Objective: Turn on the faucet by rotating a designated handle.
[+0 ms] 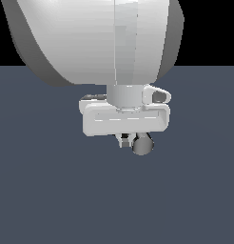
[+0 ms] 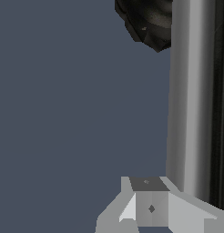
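In the exterior view the handle's flat round silver-grey end point(image 1: 142, 143) shows just below the white hand. My gripper point(image 1: 125, 140) sits right beside it, on the exterior view's left, with its fingers close together under the middle of the hand and nothing between them. The big white arm hides the rest of the faucet there. In the wrist view the handle point(image 2: 191, 100) runs as a long shiny bar past the gripper point(image 2: 150, 205), touching or nearly touching its side. The faucet's black ribbed base point(image 2: 148, 22) lies at the far end of the bar.
A flat dark blue-grey floor point(image 1: 43, 190) spreads all around, with a black background above it. The bulky white arm link point(image 1: 90, 38) fills the upper part of the exterior view.
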`<action>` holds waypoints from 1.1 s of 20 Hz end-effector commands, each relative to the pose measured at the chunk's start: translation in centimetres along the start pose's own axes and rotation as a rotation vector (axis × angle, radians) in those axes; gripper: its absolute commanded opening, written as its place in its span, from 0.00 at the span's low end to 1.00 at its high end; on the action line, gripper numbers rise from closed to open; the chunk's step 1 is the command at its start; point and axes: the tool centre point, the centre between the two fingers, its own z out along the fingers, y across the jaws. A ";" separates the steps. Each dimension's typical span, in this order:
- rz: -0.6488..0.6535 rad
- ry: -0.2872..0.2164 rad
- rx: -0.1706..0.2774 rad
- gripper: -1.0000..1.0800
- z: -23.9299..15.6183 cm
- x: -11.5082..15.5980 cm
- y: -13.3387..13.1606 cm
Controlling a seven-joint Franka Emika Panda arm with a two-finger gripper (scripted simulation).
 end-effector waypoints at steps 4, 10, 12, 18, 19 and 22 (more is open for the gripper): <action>0.022 0.005 -0.003 0.00 0.0 0.3 3.8; 0.022 0.005 -0.003 0.00 0.1 0.5 6.5; 0.022 0.005 -0.003 0.00 0.1 0.5 7.5; 0.022 0.005 -0.003 0.00 0.1 0.7 10.2; 0.022 0.005 -0.003 0.00 0.1 0.7 10.6; 0.022 0.005 -0.003 0.00 0.1 0.8 12.0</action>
